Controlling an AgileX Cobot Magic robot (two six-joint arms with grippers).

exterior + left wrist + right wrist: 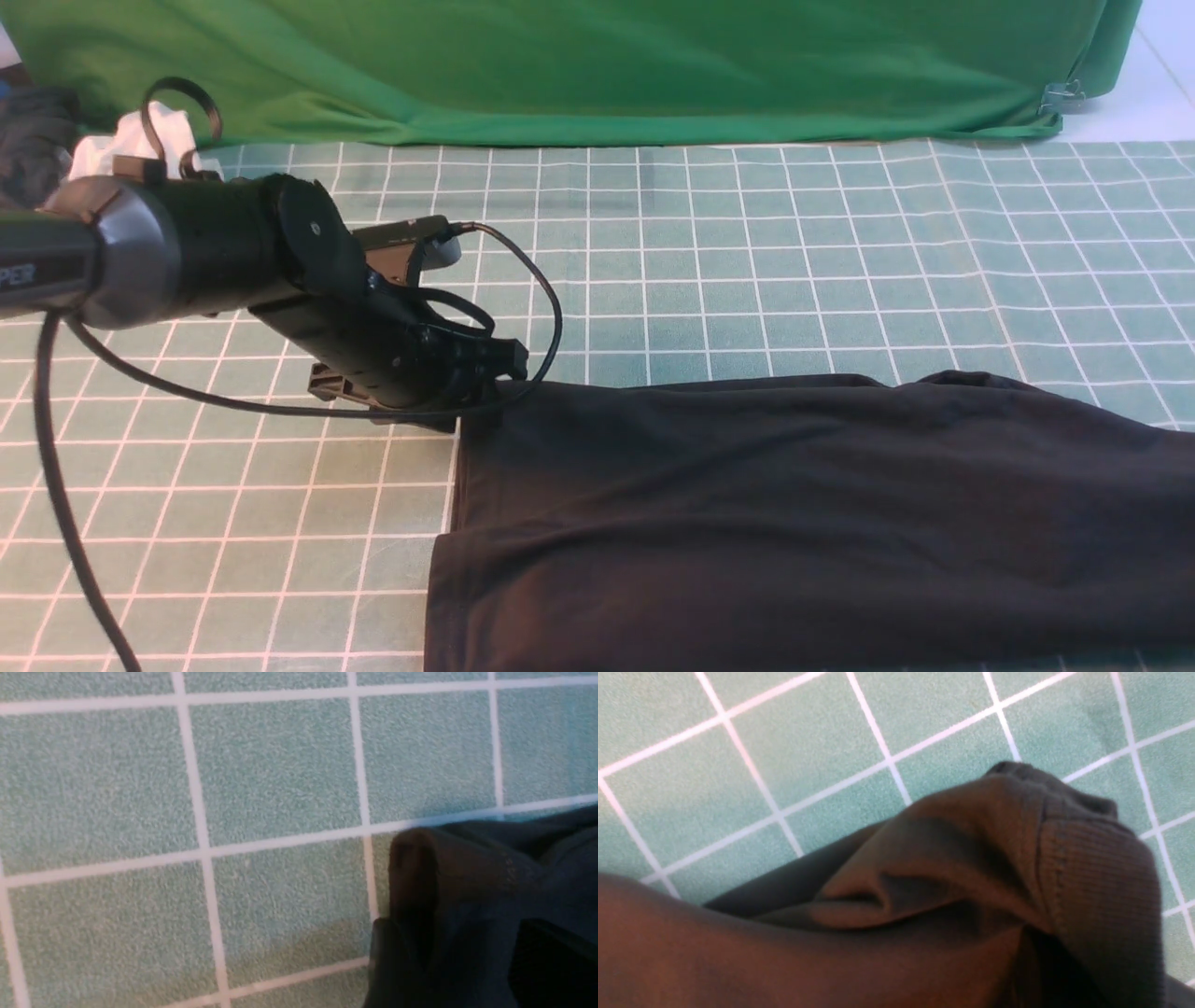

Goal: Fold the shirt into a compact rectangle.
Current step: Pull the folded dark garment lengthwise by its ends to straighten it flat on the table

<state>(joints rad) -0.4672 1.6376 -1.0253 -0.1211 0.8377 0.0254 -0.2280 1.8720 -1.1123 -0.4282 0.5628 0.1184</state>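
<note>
The shirt (794,513) lies flat on the near right part of the checked teal tablecloth (747,261) as a long black band. It runs from just left of the middle out past the right edge of the front view, and its left edge shows stacked layers. No print or label shows on the side facing up. The left gripper (495,373) sits at the shirt's far left corner, right against the cloth. Its dark fingers merge with the black fabric, but they are still apart, not pinching the corner. The left wrist view shows only that corner (490,905), slightly rolled up over the grid. The right wrist view is filled with bunched shirt fabric (924,882) and a ribbed cuff (1101,868) raised over the tablecloth. The right gripper itself is out of sight with its fingers together, and whether cloth is caught between them cannot be told. A black cable (56,485) loops from the left arm across the table. At the far left edge lie a dark grey garment (33,140) and a white cloth (140,135), and a green backdrop (597,65) hangs along the back.
</note>
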